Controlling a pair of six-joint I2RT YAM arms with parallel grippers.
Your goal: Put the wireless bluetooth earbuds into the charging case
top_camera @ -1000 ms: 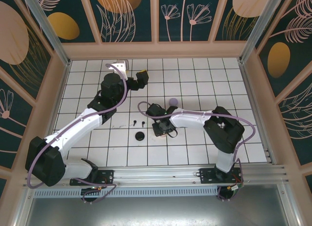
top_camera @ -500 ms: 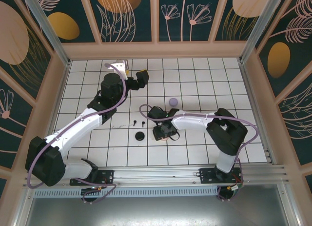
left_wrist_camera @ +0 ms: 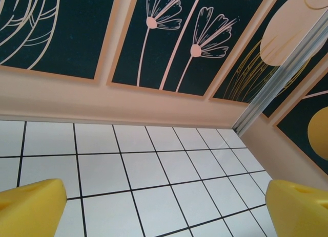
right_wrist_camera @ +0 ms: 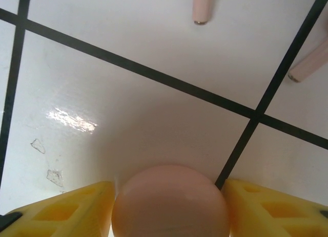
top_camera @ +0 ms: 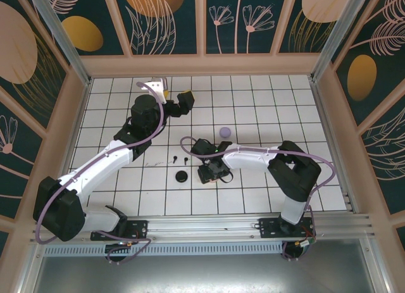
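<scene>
My right gripper [top_camera: 212, 173] is low over the tiles, mid-table. In the right wrist view its yellow fingers [right_wrist_camera: 61, 209] stand open, close on either side of a round pink charging case [right_wrist_camera: 170, 201] lying on the floor. Two pink earbud stems [right_wrist_camera: 201, 6] [right_wrist_camera: 309, 67] lie on the tiles just beyond it. Two black earbuds [top_camera: 174, 158] [top_camera: 185, 159] lie left of that gripper, with a black round case [top_camera: 181, 176] below them. My left gripper [top_camera: 183, 102] hangs wide open over the far tiles, nothing between its yellow fingers [left_wrist_camera: 31, 206].
A lilac round case [top_camera: 224, 132] lies just beyond the right arm's wrist. The enclosure's back wall [left_wrist_camera: 154, 101] rises close behind the left gripper. Bare tiles stretch to the right and along the front.
The right gripper has shifted a little toward the near edge and its jaws have widened. The left arm has not moved.
</scene>
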